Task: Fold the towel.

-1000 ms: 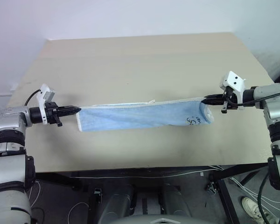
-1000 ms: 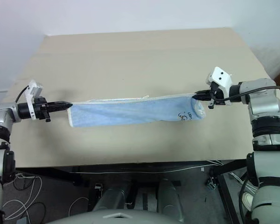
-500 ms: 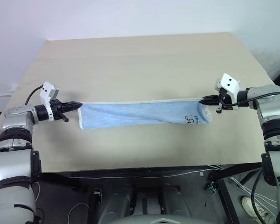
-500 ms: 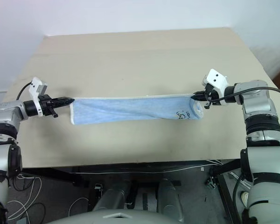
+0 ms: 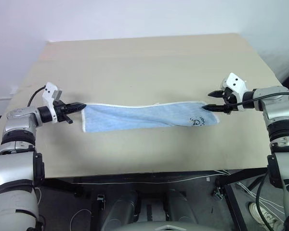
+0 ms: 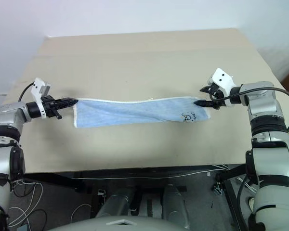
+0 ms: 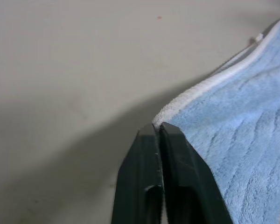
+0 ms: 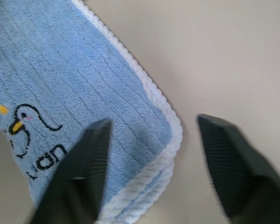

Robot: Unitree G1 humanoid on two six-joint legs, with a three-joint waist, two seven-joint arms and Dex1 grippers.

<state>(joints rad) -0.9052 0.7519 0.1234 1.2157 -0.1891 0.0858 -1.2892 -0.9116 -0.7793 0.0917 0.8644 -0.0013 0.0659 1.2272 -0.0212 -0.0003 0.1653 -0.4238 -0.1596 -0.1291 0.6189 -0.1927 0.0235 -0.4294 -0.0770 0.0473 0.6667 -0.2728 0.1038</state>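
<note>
A: Counter [image 5: 144,62] status?
B: Tan surface; the towel [image 5: 144,116] lies as a long folded strip across its near half, left to right.
A: Left claw [image 5: 82,105]?
B: Pressed together on the towel's left corner edging.
A: Right claw [image 5: 212,101]?
B: Spread, straddling the right end beside the printed mark [image 5: 197,121], gripping nothing.

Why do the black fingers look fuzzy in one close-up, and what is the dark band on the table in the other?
In the right wrist view the fingers sit very near the lens and blur, while the towel behind them stays sharp. In the left wrist view the dark band is a soft shadow on the table, beside the towel's lifted white edge.
</note>
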